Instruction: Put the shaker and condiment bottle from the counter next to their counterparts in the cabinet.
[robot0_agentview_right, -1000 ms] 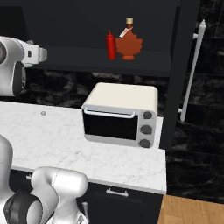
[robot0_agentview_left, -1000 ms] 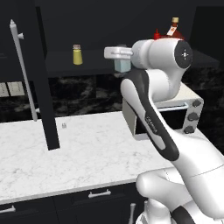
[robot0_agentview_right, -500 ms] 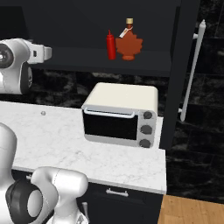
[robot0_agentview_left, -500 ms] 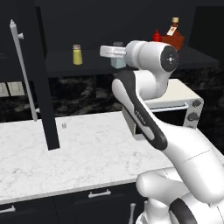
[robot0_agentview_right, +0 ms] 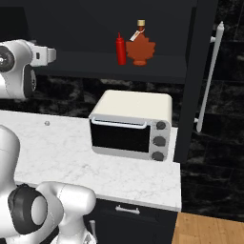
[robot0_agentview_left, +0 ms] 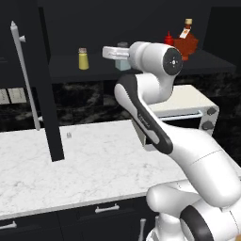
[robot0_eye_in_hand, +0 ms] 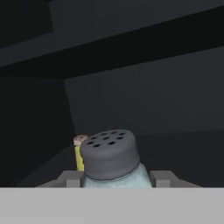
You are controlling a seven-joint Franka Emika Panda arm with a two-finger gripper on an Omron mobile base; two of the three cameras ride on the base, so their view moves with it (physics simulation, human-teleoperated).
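Two light grey fingers of the gripper (robot0_eye_in_hand: 116,180) are squeezed on the shaker (robot0_eye_in_hand: 113,164), one on each side of its pale blue-grey body. Its grey cap with little holes sits right in the middle of the hand view, on the end of the shaker away from the fingers. In the left base view the shaker (robot0_agentview_left: 123,60) stands up straight, cap on top, so its long way runs up and down. It is held inside the cabinet (robot0_agentview_left: 141,19), low over the black shelf (robot0_agentview_left: 66,63); whether it touches the shelf cannot be told. The yellow shaker (robot0_agentview_left: 83,59) stands upright on the same shelf, near it. Farther along the shelf, the red condiment bottle (robot0_agentview_right: 121,48) stands with its pointed tip up, just beside the brown bottle (robot0_agentview_right: 140,46). Below sits a toaster oven (robot0_agentview_right: 132,125) on the white counter (robot0_agentview_left: 84,164).
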